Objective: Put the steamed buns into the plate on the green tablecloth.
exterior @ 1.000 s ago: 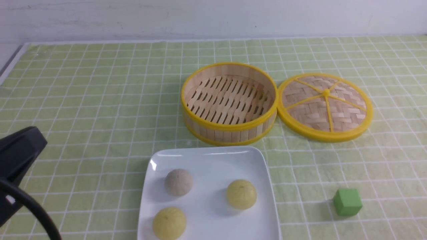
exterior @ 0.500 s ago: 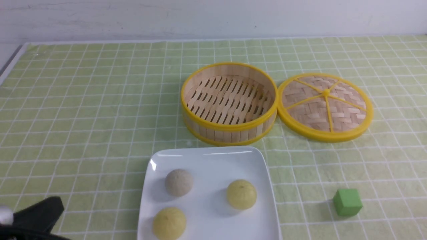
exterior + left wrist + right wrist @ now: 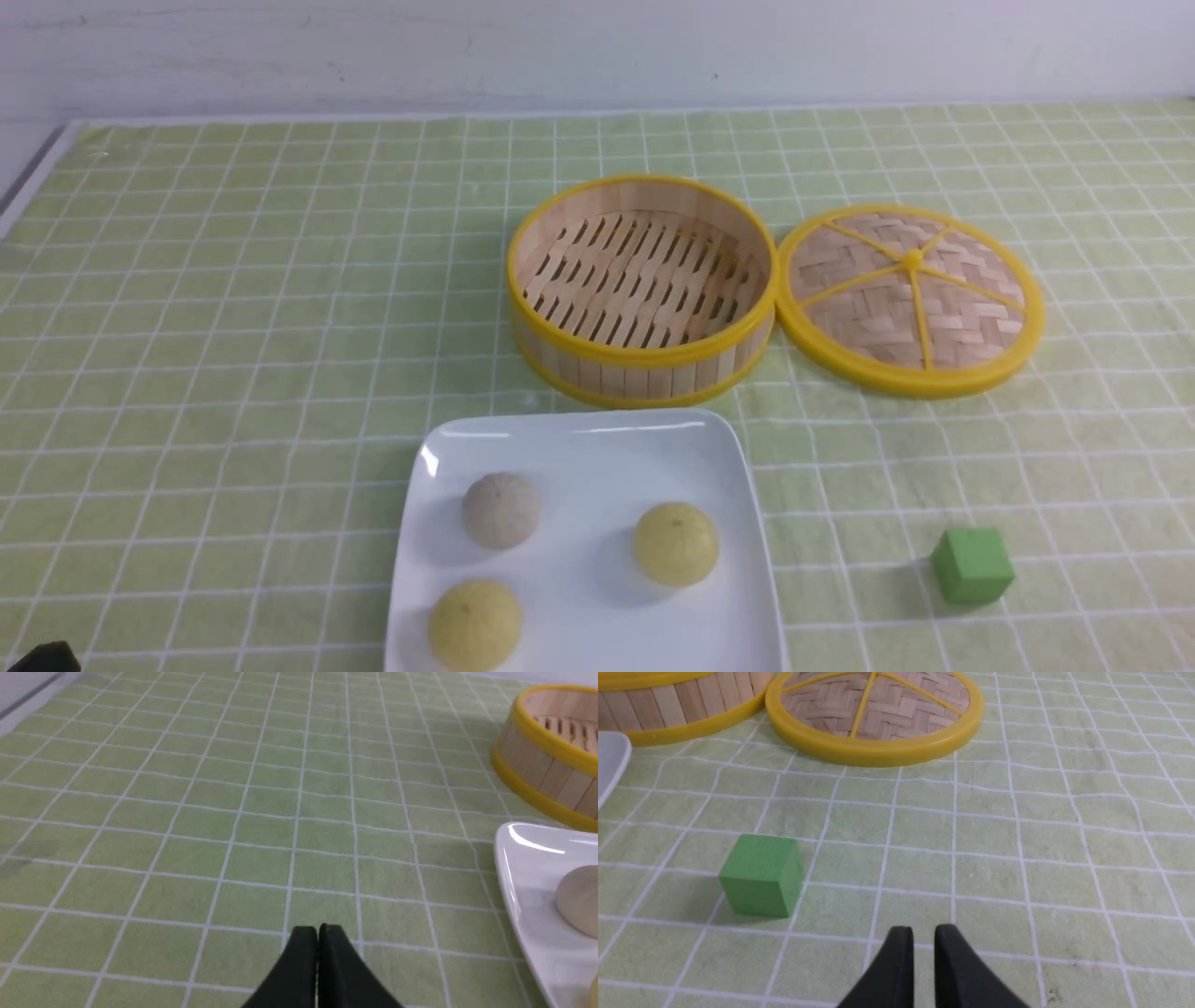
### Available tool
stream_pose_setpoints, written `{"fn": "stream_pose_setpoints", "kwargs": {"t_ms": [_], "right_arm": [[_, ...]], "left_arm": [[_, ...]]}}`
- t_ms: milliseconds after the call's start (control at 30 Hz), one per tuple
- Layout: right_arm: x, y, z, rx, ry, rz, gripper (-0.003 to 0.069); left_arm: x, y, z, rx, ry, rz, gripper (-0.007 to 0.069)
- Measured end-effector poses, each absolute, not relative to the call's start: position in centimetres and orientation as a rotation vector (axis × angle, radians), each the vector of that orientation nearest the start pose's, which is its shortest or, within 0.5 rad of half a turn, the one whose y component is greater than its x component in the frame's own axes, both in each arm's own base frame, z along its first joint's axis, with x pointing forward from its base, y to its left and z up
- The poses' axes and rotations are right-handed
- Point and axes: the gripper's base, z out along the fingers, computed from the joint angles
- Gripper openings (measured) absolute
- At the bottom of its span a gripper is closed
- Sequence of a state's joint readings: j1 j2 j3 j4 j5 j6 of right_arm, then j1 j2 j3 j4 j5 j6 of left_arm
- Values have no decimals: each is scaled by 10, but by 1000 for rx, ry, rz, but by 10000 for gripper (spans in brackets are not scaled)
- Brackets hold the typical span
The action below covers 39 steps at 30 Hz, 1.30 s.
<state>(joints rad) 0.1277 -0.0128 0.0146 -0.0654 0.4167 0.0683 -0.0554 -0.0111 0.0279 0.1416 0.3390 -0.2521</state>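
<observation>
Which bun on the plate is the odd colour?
The whitish-grey bun, at the plate's far left, nearest the steamer basket. The other two buns are pale yellow.

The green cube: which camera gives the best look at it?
The right wrist view: the green cube sits large and close there, top and side faces clear, on the tablecloth. The front view shows it whole but small, right of the plate. The left wrist view misses it entirely.

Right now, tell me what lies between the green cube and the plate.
Nothing: in the front view only bare green tablecloth separates the green cube from the plate. The right wrist view shows the same.
</observation>
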Motion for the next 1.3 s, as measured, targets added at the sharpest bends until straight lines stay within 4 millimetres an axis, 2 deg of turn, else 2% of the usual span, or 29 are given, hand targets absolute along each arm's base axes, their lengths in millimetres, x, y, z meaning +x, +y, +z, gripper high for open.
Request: {"fn": "stream_pose_setpoints", "kwargs": {"t_ms": [1300], "right_arm": [[51, 4, 172, -95, 1899, 67, 126]], "left_arm": [[53, 2, 172, -94, 1862, -70, 53]]}}
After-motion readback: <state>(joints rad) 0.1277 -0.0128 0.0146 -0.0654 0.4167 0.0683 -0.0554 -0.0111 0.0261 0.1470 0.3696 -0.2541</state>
